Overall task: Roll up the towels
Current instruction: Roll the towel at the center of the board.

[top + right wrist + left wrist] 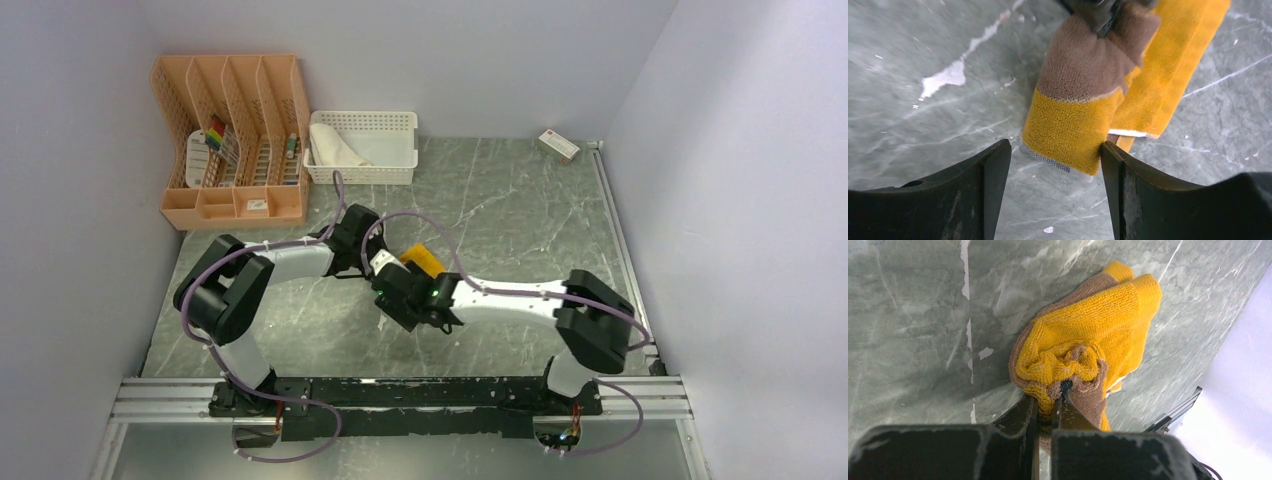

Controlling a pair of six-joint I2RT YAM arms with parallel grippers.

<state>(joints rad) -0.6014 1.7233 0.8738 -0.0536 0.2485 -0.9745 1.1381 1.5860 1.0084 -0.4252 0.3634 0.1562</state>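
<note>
The mustard-yellow towel (423, 260) with brown patches lies bunched on the table's middle. In the left wrist view the yellow towel (1088, 335) is pinched at its crumpled end by my left gripper (1057, 401), which is shut on it. In the right wrist view the yellow towel (1088, 100) lies just ahead of my right gripper (1055, 150), which is open and empty, its right finger (1115, 165) touching the towel's edge. The left gripper's tip shows at the top of that view. The white towel (335, 148) lies in the white lattice basket (395, 122).
An orange file organiser (232, 140) with small items stands at the back left. A small white box (558, 145) lies at the back right. A metal rail (622, 250) runs along the table's right edge. Both arms meet over the table's middle.
</note>
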